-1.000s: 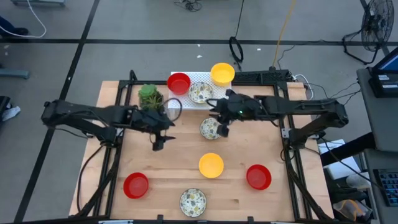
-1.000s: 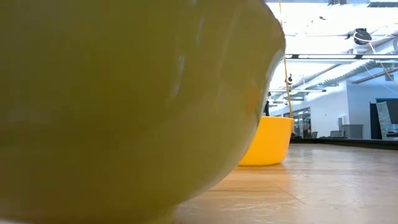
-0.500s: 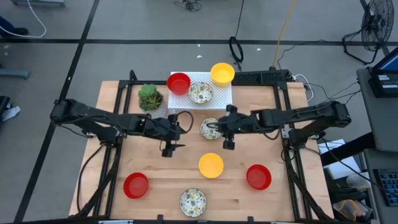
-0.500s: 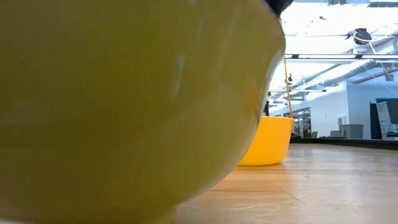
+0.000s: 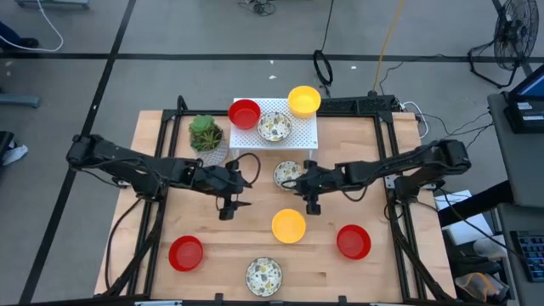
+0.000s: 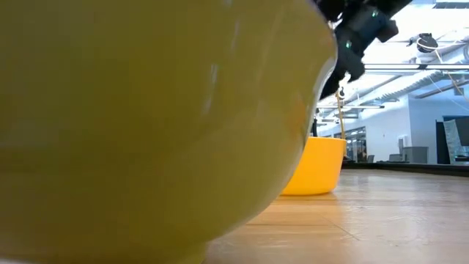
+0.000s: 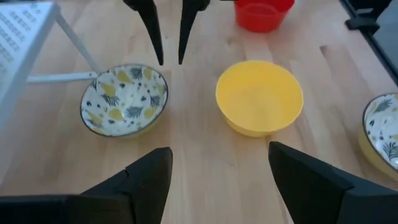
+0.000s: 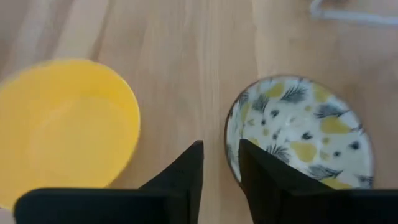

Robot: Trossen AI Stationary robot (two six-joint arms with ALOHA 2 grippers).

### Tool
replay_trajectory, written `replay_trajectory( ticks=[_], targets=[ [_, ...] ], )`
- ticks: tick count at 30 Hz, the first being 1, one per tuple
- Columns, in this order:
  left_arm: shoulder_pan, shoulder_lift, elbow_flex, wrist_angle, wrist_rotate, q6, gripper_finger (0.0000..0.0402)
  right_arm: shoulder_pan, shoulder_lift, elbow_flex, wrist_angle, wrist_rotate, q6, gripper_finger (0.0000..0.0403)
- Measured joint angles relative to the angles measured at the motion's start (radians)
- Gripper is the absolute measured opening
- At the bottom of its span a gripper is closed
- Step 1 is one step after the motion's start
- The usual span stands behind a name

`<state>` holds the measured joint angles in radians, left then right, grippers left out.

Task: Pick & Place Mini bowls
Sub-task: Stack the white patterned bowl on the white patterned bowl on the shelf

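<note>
While narrowly parted, right claw (image 5: pixel 312 206) beside patterned bowl (image 5: pixel 287 174), empty.

The worktop (image 5: pixel 374 263) was pale wood with visible grain, set in a black metal frame (image 5: pixel 151 221). Around it lay a grey floor (image 5: pixel 170 34) crossed by dark lines (image 5: pixel 255 56) that divided it into large panels. A yellow cable (image 5: pixel 389 34) and a black cable (image 5: pixel 323 64) trailed over the floor beyond the far edge, and a white cable (image 5: pixel 51 30) curled near the upper left corner. A standing fan (image 5: pixel 514 38) stood at the upper right, beside a cart carrying a lit screen (image 5: pixel 531 85). At table height, the room behind was a large, bright hall with white ceiling beams (image 6: pixel 410 67), overhead ducts (image 6: pixel 440 89) and glazed partitions (image 6: pixel 366 143) in the distance.
</note>
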<state>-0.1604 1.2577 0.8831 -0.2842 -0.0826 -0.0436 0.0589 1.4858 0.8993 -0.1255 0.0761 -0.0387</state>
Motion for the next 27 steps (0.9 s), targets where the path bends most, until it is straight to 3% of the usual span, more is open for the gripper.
replay_trajectory(
  ticks=[5, 11, 22, 27],
  targets=[
    [0.0, -0.004, -0.001, -0.003, -0.001, -0.051, 0.0269, -0.003, 0.05, 0.0, 0.04, 0.009, -0.014, 0.0137],
    [0.0, -0.004, -0.001, -0.006, 0.004, -0.104, 0.0269, -0.019, 0.075, 0.001, 0.041, 0.105, -0.027, 0.017],
    [0.0, -0.004, 0.0, -0.096, 0.005, -0.191, 0.0269, -0.025, 0.146, 0.001, 0.051, 0.03, 0.027, 0.0169],
    [0.0, -0.004, 0.0, -0.094, 0.006, -0.203, 0.0269, -0.033, 0.2, 0.001, 0.056, 0.068, 0.014, 0.0169]
  ],
)
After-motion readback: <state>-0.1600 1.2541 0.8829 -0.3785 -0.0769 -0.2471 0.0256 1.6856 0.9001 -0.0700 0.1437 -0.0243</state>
